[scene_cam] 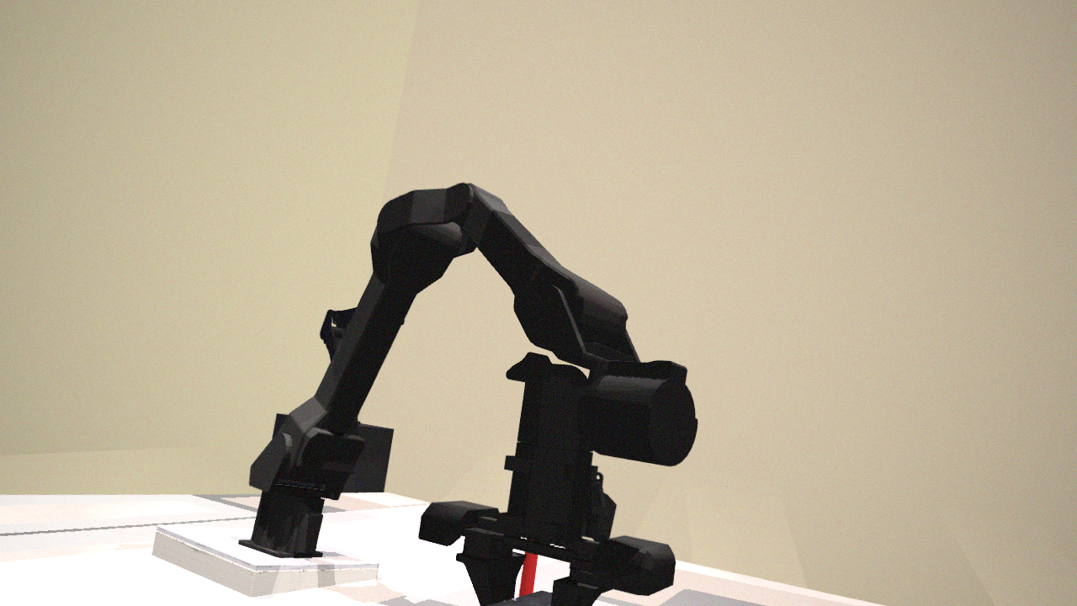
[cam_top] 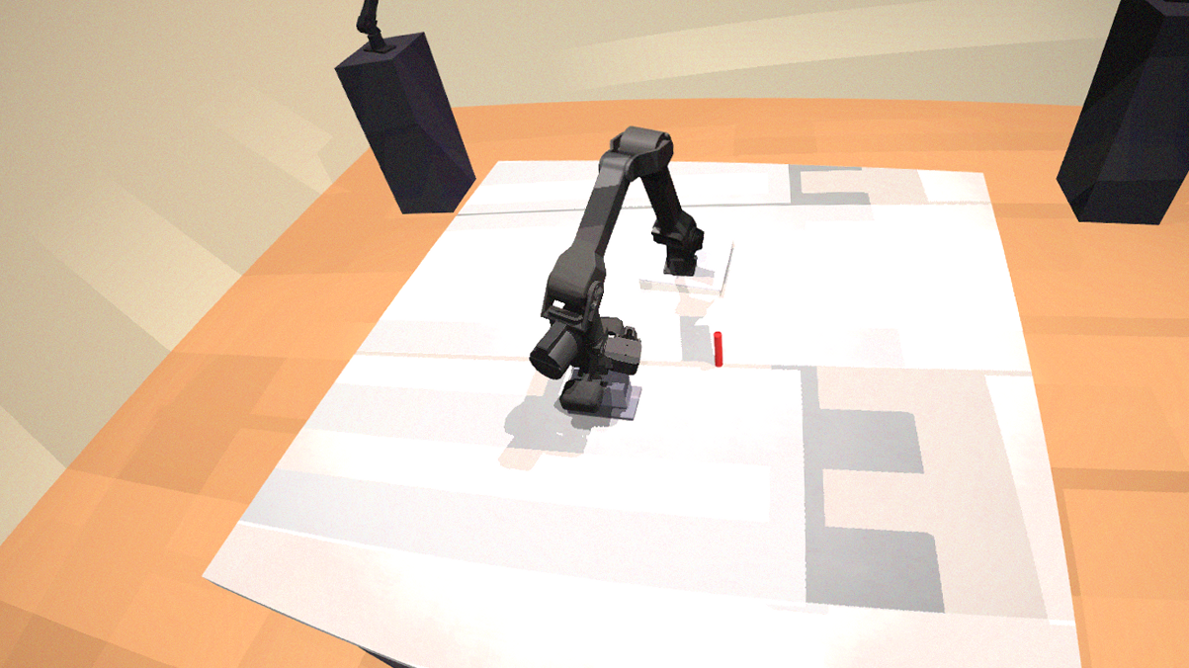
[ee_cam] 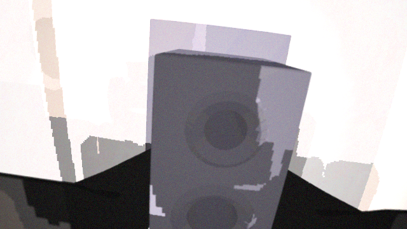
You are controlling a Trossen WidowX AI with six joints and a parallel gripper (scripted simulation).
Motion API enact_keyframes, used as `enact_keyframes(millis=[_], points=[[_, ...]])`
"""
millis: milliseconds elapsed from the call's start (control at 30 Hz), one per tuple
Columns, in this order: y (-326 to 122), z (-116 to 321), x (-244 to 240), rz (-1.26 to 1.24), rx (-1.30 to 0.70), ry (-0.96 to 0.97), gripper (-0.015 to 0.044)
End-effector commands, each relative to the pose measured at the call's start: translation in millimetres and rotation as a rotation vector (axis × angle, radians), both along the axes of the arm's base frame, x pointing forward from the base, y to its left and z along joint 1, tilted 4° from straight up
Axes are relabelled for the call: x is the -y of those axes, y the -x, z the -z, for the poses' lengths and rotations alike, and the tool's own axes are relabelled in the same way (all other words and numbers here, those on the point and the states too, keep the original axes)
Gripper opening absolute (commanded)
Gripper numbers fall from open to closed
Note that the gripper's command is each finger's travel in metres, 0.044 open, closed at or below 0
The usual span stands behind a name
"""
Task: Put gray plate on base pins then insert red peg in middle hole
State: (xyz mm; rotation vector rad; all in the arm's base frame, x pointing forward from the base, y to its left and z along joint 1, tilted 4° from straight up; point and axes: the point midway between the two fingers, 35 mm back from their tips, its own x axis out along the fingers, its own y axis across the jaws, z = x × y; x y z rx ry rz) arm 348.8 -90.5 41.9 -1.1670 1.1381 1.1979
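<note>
Gray plate (ee_cam: 222, 133) fills the middle of the wrist view, sitting between the two dark fingers of the gripper (cam_top: 594, 393), whose jaws are clamped on its sides. A round end hole (ee_cam: 225, 130) with a wider ring around it shows in the plate's face, and part of a second round hole (ee_cam: 211, 212) shows nearer the lower edge. Behind the plate's far end a paler lilac slab, the base (ee_cam: 241, 39), juts out past it; whether the plate already lies flat on that base or stands off it cannot be told, and the pins are hidden.

From the top view the arm (cam_top: 598, 216) arches from its white mounting block (cam_top: 716, 270) forward and down, with the gripper pointing down at the white sheet (cam_top: 851, 464) that covers the orange surface (cam_top: 227, 345). The plate and base appear there only as a small gray-lilac patch peeking out beneath the gripper.

Red peg (cam_top: 719, 348) stands upright on the sheet, apart from the gripper and to one side of it, between the gripper and the mounting block. In the exterior view the peg (scene_cam: 529, 576) shows as a thin red sliver seen through the gap under the gripper, well behind it rather than in its hold.

Two dark rectangular posts stand at the far corners of the surface, one (cam_top: 405, 117) beside the sheet's corner and the other (cam_top: 1139, 100) at the opposite side.
</note>
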Motion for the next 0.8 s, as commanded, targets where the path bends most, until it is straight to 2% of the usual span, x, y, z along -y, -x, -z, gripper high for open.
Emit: enact_keyframes(millis=[0,267,600,767], points=[[0,-1,0,0.0,0.002,0.0,0.0236],[0,-1,0,0.0,0.002,0.0,0.044],[-1,-3,0,0.0,0.002,0.0,0.044],[-3,-66,6,0.001,0.001,0.001,0.044]])
